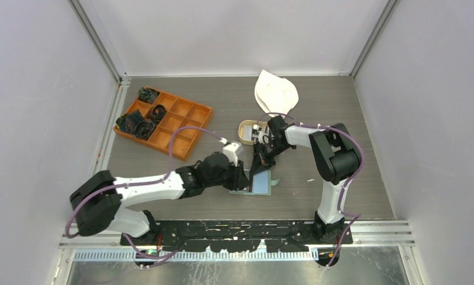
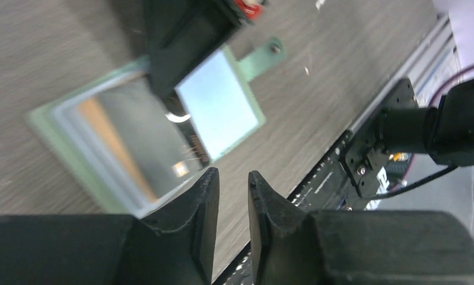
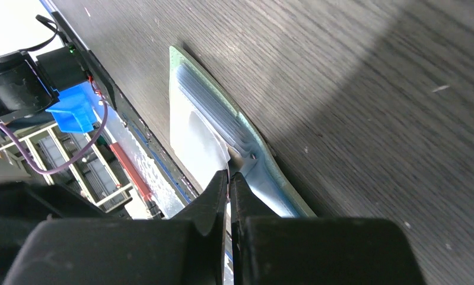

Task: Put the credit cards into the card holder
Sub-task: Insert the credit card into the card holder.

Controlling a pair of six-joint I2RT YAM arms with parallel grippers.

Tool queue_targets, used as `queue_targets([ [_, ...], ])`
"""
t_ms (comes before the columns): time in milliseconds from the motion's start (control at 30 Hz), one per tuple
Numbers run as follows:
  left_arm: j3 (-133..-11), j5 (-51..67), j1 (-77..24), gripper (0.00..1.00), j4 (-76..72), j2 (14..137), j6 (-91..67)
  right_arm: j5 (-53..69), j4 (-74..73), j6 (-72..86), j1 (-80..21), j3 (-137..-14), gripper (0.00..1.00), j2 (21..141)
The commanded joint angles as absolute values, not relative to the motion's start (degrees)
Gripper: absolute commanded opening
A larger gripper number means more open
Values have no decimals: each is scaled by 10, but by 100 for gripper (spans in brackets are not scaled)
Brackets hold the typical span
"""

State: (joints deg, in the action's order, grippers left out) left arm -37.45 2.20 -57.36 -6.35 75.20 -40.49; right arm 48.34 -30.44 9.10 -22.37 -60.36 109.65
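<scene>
**Over the open card holder [image 1: 263, 183]: go in flat**

Top view: it lies under both arms. Left wrist: my left gripper [image 2: 233, 178] hangs just apart, empty. Right wrist: my right gripper [image 3: 229, 175] has its tips together at a pale credit card [image 3: 190, 127] corner; I'd slide it low into the pocket.

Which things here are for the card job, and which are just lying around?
For the job:
card holder
dark card lying in it
left gripper
right gripper

Just lying about:
orange box
cord bundles
tan tray
white cloth
</scene>
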Motion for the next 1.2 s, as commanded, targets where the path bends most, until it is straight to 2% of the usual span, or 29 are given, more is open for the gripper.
queue_targets([
  [0,-450,7,-629,21,-100,833,-401,442,-295,88,-227,-613,7,1104],
  [100,-501,-35,-653,17,-66,892,-388,442,-295,89,-227,-614,7,1104],
  [267,-569,-90,-671,17,-9,969,-372,440,-296,89,-226,-615,7,1104],
  [433,-593,-133,-674,17,31,993,-361,441,-298,89,-226,-616,8,1105],
  [667,-590,-172,-670,26,46,1007,-350,441,-300,87,-226,-617,9,1105],
  [867,-582,-182,-656,29,48,1017,-353,441,-310,78,-226,-624,14,1096],
  [1167,-578,-211,-650,29,66,999,-341,425,-340,39,-218,-639,33,1062],
])
